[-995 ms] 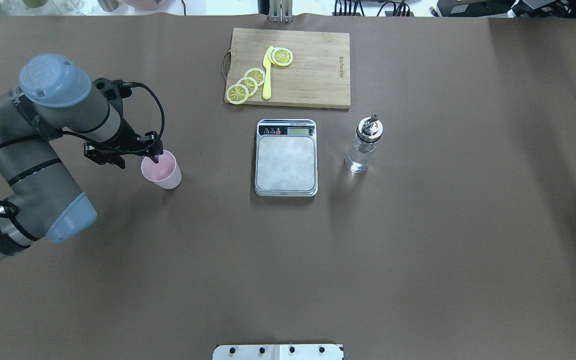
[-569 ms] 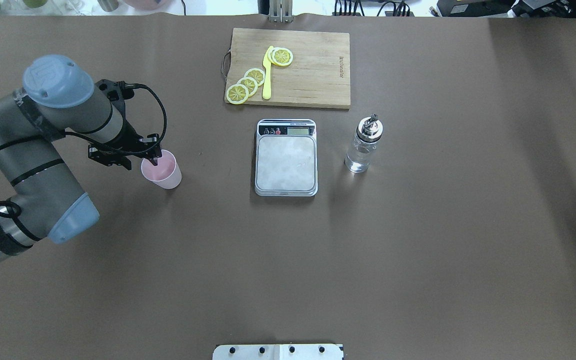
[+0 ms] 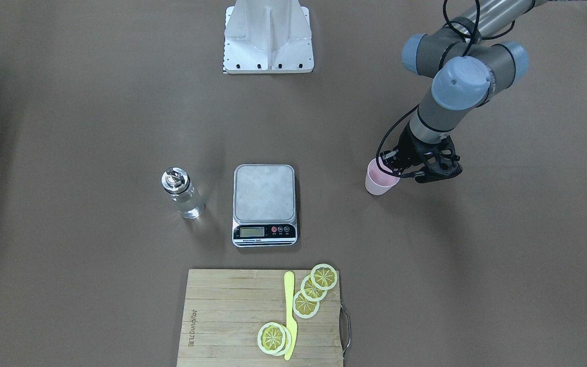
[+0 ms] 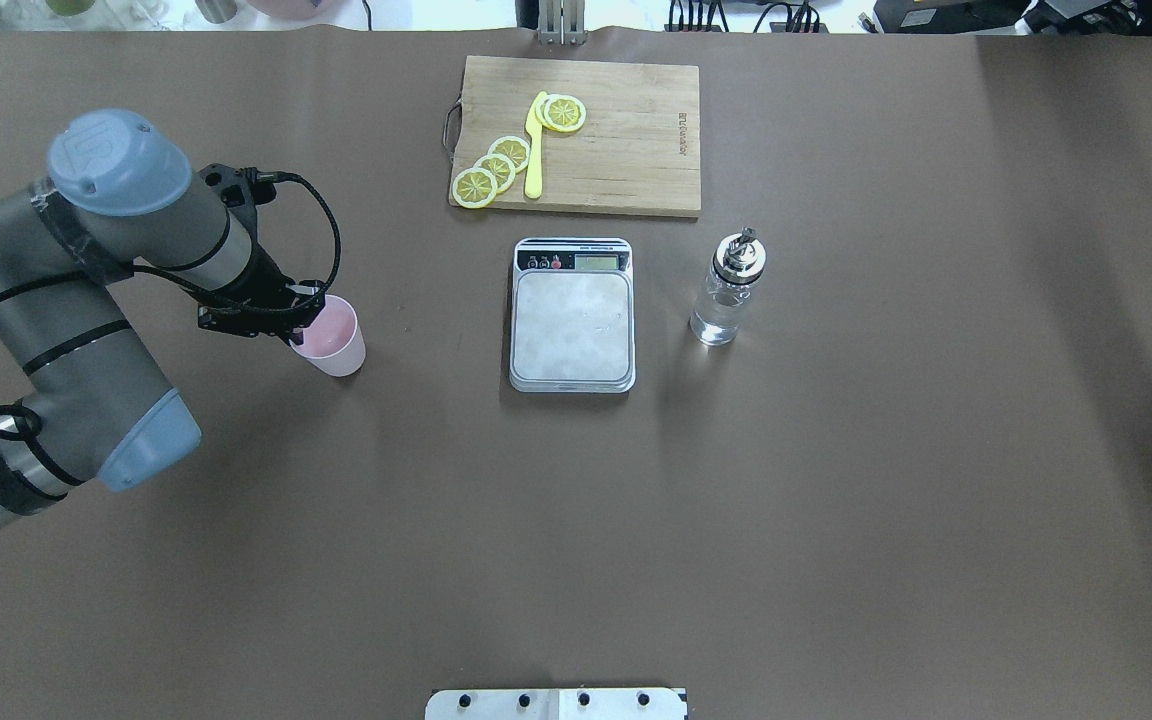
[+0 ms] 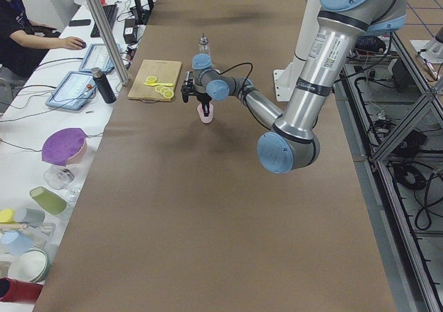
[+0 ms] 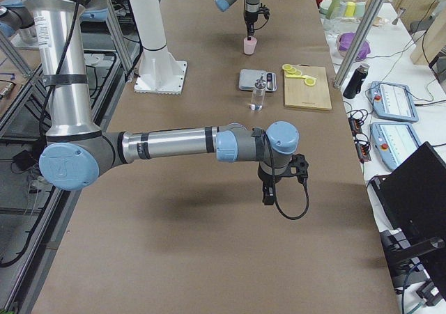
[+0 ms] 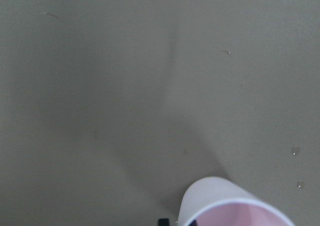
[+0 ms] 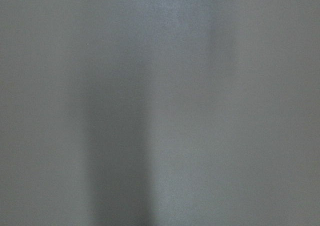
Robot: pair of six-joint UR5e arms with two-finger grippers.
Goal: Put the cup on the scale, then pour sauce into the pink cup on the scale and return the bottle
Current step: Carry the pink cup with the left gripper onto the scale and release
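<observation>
Across the brown table [image 4: 836, 500], the wooden cutting board [image 4: 626, 140] lies at the far edge from the robot. It carries a yellow knife [image 4: 534, 150] and a few lemon slices [image 4: 496, 165]. Just in front of it sits the scale [image 4: 572, 330], its steel platform bare. The bottle [image 4: 726, 300] stands upright near the scale on the robot's right, with clear sauce [image 4: 716, 322] low inside.

Well apart from the scale, on the robot's left, the cup [image 4: 336, 345] has the left gripper [image 4: 296, 322] at its rim. The fingers are drawn narrow, one inside the cup and one outside, pinching the wall on the side away from the scale.

The right gripper [image 6: 268, 192] hangs over bare table far from all this, and I cannot tell how its fingers stand.

Compared with a moment ago, the left gripper sits slightly nearer the scale. The gripper now covers more of the rim.
</observation>
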